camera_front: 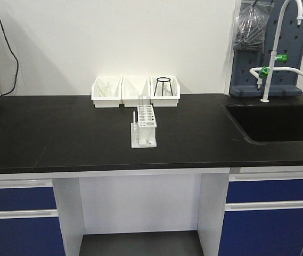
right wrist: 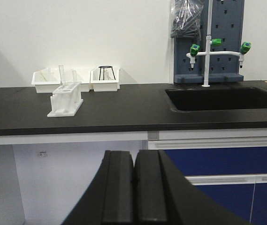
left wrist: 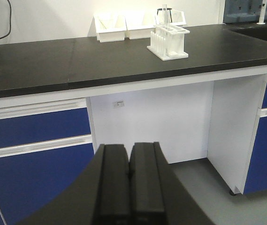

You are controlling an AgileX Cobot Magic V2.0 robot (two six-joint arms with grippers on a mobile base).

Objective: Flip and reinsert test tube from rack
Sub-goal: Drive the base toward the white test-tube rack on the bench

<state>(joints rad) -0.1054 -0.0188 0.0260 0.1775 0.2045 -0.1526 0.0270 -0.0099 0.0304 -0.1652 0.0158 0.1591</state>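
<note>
Two grippers, left gripper (left wrist: 129, 173) and right gripper (right wrist: 134, 183), hung closed and empty, well back from our counter (camera_front: 60, 133). We spotted the test tube (camera_front: 140, 104) upright in the rack (camera_front: 144, 129).

Left gripper (left wrist: 130, 161): bottom centre of the frame, black jaws pressed together, nothing between them.
Rack (left wrist: 168, 42): white, upper right of centre, standing on the black countertop (left wrist: 77, 61).
Test tube (left wrist: 164, 14): clear, upright in the rack's far end (rim near the frame's top edge).
White bins (left wrist: 110, 27): behind the rack, against the wall.
Blue cabinet fronts (left wrist: 34, 126): left, below the countertop.
</note>
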